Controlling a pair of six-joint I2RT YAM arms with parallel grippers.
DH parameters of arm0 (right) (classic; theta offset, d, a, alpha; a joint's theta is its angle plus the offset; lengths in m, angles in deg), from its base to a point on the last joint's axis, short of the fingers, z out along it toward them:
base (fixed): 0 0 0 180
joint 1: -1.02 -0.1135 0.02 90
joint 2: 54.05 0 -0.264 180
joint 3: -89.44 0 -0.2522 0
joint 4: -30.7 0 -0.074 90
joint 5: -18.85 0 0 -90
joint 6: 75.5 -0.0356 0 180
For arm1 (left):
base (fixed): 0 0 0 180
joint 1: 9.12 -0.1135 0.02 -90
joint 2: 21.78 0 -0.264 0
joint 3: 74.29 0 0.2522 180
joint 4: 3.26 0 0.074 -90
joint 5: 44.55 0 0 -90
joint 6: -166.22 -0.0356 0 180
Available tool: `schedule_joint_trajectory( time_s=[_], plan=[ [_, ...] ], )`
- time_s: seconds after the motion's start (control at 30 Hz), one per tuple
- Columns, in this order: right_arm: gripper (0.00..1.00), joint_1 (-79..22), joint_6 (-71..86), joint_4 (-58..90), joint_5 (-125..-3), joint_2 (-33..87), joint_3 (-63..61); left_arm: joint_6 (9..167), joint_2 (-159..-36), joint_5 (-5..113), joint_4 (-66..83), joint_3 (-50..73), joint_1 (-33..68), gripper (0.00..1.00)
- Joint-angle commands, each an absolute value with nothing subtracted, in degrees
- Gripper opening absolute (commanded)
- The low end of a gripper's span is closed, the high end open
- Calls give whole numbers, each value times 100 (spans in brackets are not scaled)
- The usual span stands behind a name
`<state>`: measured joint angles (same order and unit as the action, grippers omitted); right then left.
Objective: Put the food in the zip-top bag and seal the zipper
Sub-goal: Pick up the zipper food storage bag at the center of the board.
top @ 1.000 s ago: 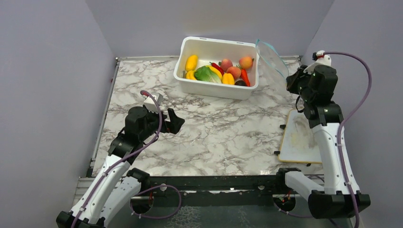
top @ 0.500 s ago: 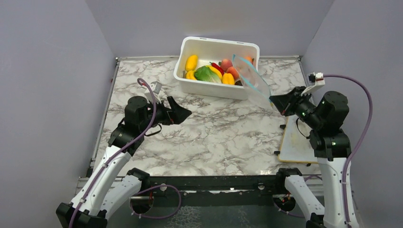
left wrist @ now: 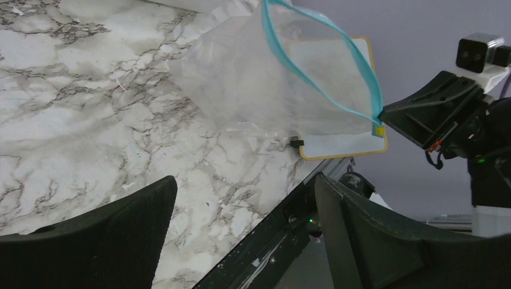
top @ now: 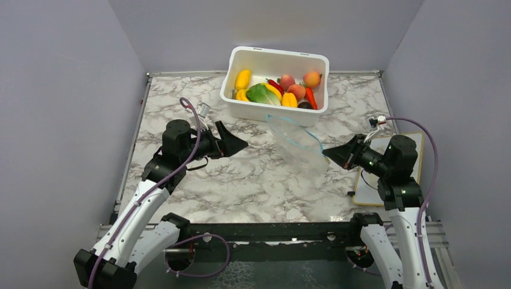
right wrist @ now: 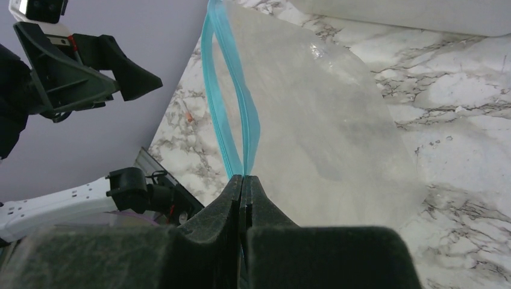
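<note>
The clear zip-top bag (top: 296, 143) hangs in the air over the middle of the table, just in front of the white tub. Its light-blue zipper (top: 306, 134) gapes open. My right gripper (top: 326, 155) is shut on one end of the zipper (right wrist: 226, 108), at the bag's corner (right wrist: 313, 120). My left gripper (top: 236, 139) is open and empty, left of the bag and pointing at it (left wrist: 271, 84). The food lies in the tub: green lettuce (top: 259, 94), peaches (top: 296, 91), a yellow fruit (top: 242, 78).
The white tub (top: 274, 114) stands at the back centre and also holds peppers and a carrot. A white board with a yellow rim (top: 369, 189) lies at the right edge under my right arm. A black rail (top: 271, 232) runs along the near edge.
My right arm has swung the bag from beside the tub's right end down and left to the table's middle. My left gripper has moved right and turned toward the bag.
</note>
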<state>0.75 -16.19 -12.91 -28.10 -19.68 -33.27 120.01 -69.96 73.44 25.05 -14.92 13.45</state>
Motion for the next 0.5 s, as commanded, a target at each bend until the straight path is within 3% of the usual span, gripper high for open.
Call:
schedule_joint_trajectory(
  time_s=[0.0,0.33,0.47],
  plan=[
    [1,102,-1861,-494,-2369,-2039,-3636,12757,-6963,7507,2081,-1558,1313,87],
    [1,9,-1958,74,-2507,-1371,-3629,14875,-7190,7133,756,-2304,1322,77],
    [1,-687,-2216,654,-3083,-789,-3552,15375,-7338,7134,77,-2489,1325,77]
  ],
)
